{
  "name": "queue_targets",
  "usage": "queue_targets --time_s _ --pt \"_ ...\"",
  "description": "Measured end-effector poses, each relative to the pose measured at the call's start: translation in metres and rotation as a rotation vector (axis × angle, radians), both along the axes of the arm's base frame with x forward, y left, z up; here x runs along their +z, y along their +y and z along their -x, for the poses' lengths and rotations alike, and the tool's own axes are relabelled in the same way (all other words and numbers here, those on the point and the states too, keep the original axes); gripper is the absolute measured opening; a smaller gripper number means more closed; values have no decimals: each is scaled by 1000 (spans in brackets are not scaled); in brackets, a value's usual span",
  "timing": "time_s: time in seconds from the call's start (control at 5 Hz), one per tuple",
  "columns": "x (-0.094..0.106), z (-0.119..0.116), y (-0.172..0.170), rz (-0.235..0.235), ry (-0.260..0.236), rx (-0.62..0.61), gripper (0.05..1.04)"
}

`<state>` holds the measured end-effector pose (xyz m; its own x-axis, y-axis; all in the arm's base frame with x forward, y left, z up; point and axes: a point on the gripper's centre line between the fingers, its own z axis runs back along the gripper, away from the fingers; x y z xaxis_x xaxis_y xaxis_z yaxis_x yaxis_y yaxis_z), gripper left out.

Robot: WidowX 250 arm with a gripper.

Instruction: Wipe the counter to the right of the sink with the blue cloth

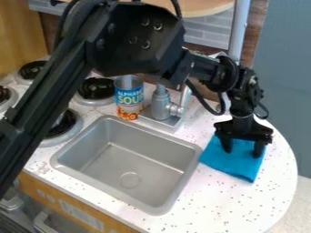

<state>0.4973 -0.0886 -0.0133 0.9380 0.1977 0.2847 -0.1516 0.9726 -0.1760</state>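
My gripper (243, 150) hangs down over the right part of the counter, open, its two fingers spread apart. Directly under it lies a folded blue cloth (234, 165), flat beside the sink's right edge. The fingertips are low over the cloth's upper part; whether they touch it, I cannot tell. Part of the cloth's far side is hidden behind the gripper.
Left of the cloth is a grey metal sink (141, 164), with a faucet (162, 105) behind it. A blue-labelled soup can (128, 98) stands left of the faucet. Stove burners (96, 88) lie further left, partly behind the arm. The speckled counter (213, 205) has a rounded right edge.
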Motion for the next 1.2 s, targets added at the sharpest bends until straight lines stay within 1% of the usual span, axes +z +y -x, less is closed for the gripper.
queue_targets --time_s 0.2,0.4,0.6,1.0,1.2 --pt "-3 6 -5 14 -12 -3 1005" --pt "-5 33 -17 25 -3 -30 1003" --pt "-7 67 -31 30 9 -73 1003" --pt "-14 138 -54 12 17 -181 1002" --pt "-16 171 -71 -5 16 -263 1002"
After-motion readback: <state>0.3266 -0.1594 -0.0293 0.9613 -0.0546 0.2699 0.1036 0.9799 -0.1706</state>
